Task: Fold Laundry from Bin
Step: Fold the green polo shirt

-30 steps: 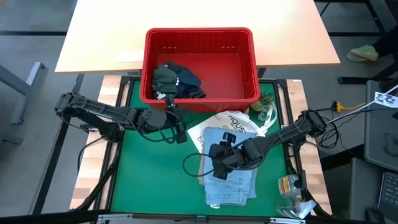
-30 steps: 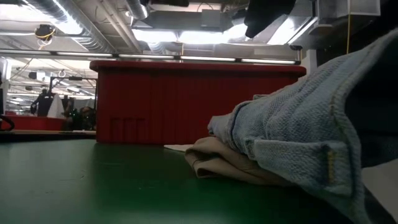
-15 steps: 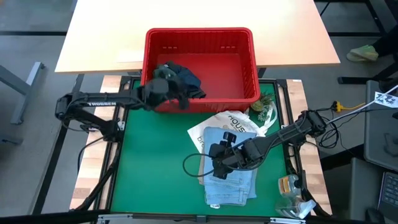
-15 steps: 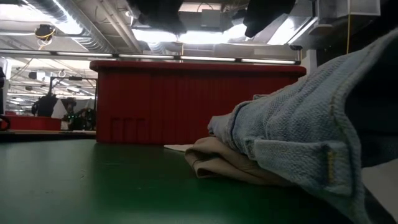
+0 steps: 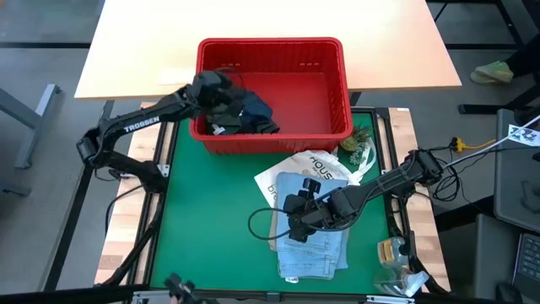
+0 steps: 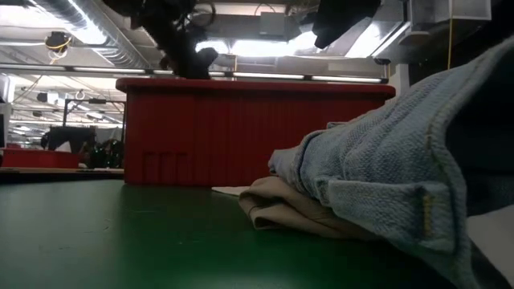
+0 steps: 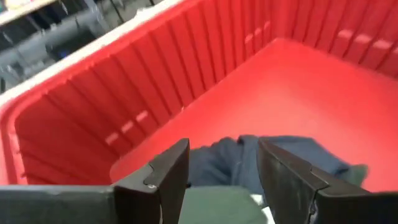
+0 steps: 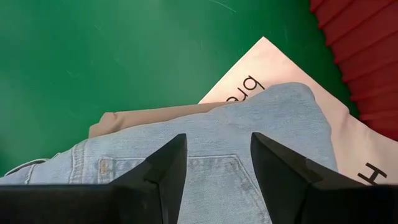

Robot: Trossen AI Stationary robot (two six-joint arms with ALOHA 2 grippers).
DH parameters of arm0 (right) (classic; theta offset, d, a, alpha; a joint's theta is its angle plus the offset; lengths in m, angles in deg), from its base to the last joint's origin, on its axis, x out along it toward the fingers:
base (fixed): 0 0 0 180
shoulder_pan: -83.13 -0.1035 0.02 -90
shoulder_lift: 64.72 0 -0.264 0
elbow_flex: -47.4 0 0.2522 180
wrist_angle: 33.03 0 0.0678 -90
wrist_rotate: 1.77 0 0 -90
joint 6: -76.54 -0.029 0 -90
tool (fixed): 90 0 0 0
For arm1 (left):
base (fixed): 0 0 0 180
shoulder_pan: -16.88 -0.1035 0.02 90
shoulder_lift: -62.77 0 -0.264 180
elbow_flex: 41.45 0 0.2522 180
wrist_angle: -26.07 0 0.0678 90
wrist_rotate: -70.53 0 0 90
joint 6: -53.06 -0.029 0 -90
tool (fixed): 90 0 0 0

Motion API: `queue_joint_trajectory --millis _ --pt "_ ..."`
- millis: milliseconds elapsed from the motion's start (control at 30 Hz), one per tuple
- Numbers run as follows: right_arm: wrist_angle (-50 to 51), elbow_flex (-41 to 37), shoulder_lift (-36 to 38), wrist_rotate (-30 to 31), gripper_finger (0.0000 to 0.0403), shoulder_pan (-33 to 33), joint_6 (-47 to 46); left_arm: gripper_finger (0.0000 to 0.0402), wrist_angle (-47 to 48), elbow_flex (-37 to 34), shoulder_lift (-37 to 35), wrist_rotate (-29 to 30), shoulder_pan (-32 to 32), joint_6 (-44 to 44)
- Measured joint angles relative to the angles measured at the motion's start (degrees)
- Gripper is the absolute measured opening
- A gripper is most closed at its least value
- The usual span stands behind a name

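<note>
The red bin stands at the mat's far edge. In its left part lie a dark olive garment and a navy one. My left gripper hovers open above them, inside the bin's left wall; its wrist view shows the navy cloth beyond the fingers. On the mat a folded pair of light blue jeans rests on a beige garment, both on a white tote bag. My right gripper hangs open above the jeans.
Free green mat lies left of the folded stack. A clear bag with green things sits by the bin's near right corner, small items at the mat's right near edge. A pale wooden table lies beyond the bin.
My left gripper has swung from the mat in front of the bin's near wall toward the far edge, over the rim, and now stands above the garments in the bin's left part. Its fingers stay open. My right arm has kept still.
</note>
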Motion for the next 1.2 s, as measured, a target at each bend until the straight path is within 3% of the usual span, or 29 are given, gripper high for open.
queue_joint_trajectory --millis 367,1000,1200 --pt "-0.02 0.0 -0.11 0.0 0.0179 0.0 0.0 0.018 6.94 0.0 6.24 -14.27 -9.84 0.08" --pt "-0.44 0.0 -0.22 1.14 0.0179 0.02 -0.15 0.0178 8.18 -0.01 14.57 -14.01 -10.4 -1.42" --pt "-0.45 0.0 -0.22 1.28 0.0179 0.0 -0.14 0.0123 7.31 -0.04 14.9 -13.44 -10.41 -1.32"
